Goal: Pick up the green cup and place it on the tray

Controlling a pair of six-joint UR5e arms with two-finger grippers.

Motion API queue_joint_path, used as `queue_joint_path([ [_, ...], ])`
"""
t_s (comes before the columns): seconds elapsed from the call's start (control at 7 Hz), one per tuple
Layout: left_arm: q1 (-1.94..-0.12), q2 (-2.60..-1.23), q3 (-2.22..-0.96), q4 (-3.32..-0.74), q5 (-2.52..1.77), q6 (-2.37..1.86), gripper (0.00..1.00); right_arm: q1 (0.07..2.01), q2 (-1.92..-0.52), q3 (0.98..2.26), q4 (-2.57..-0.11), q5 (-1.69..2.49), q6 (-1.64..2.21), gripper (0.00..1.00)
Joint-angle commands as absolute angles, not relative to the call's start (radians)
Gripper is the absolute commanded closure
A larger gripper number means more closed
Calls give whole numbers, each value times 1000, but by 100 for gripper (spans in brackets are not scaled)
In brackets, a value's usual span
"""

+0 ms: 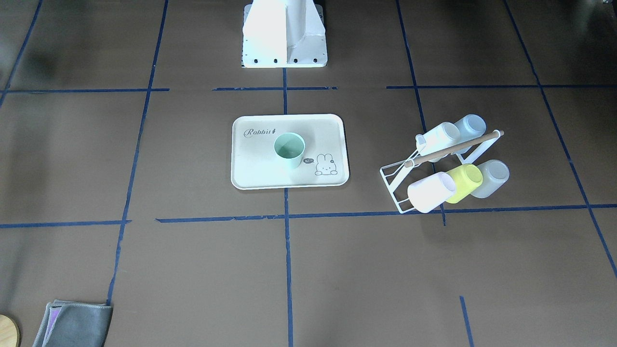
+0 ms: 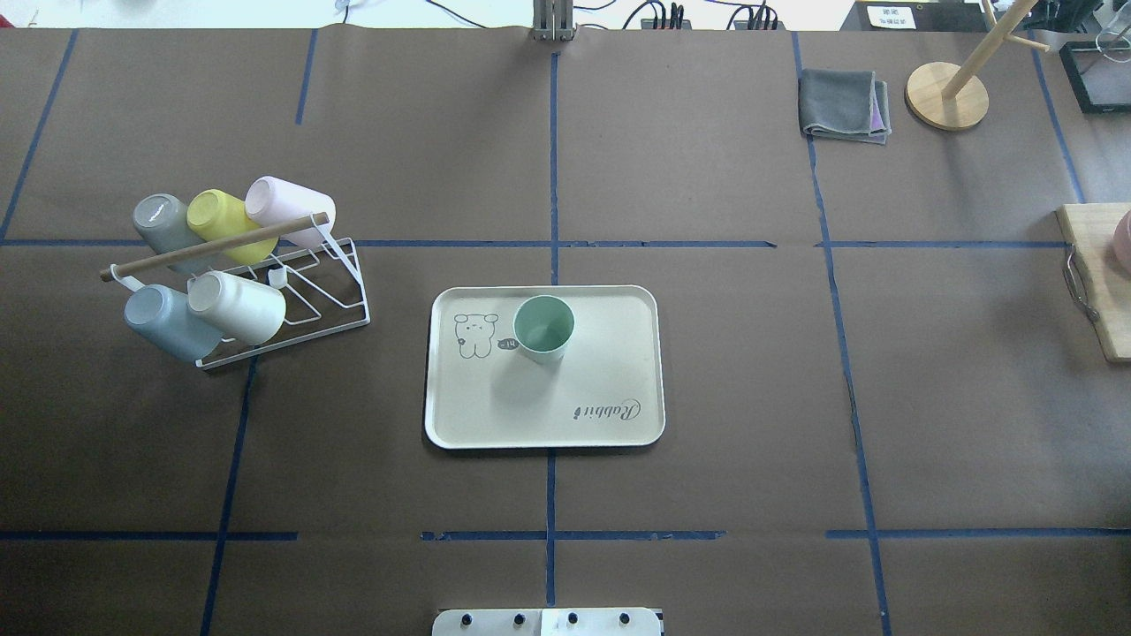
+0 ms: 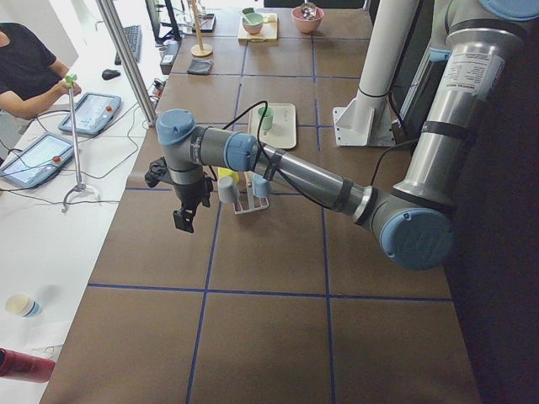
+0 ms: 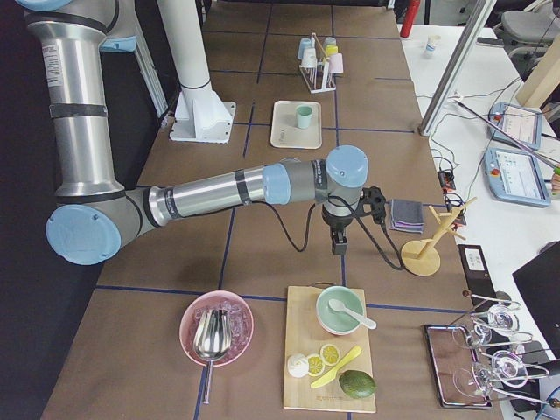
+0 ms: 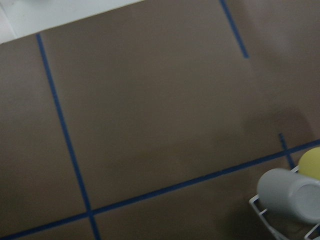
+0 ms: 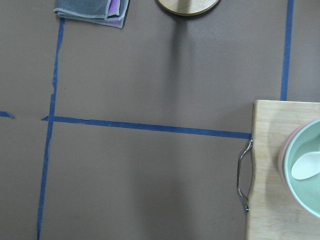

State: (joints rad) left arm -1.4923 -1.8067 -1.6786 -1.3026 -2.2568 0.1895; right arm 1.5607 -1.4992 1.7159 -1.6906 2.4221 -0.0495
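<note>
Soft, even light falls from above, so the green cup (image 2: 543, 329) throws only a faint shadow across the tray (image 2: 459, 415). In the front-facing view the white robot base (image 1: 284, 38) is blown out to glare and the brown table (image 1: 72, 48) darkens toward that view's upper right corner. The left wrist view is dim and soft, its grey cup (image 5: 290, 195) blurred; the right wrist view is sharp.

A robotics lab: brown paper-covered bench (image 2: 707, 397) gridded with blue tape lines (image 2: 553, 177), touchscreen control pendants (image 3: 90, 112) on a white side desk (image 3: 50, 227).
</note>
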Motion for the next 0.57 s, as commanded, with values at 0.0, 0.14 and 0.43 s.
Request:
queue_joint_path([
  [0.0,-1526,-1731,-1640,-1293,-2246,238,0,1620,-1540,1615,-1683,2428,-187,0],
  [0.14,-1528,-1709,-1640,-1295,-2303,238,0,1623,-1561,1621,-1680,2421,-175,0],
  [0.43,-1551,-1602,-1632,-1330,-2391,236,0,1618,-1549,1603,-1677,2369,-169,0],
])
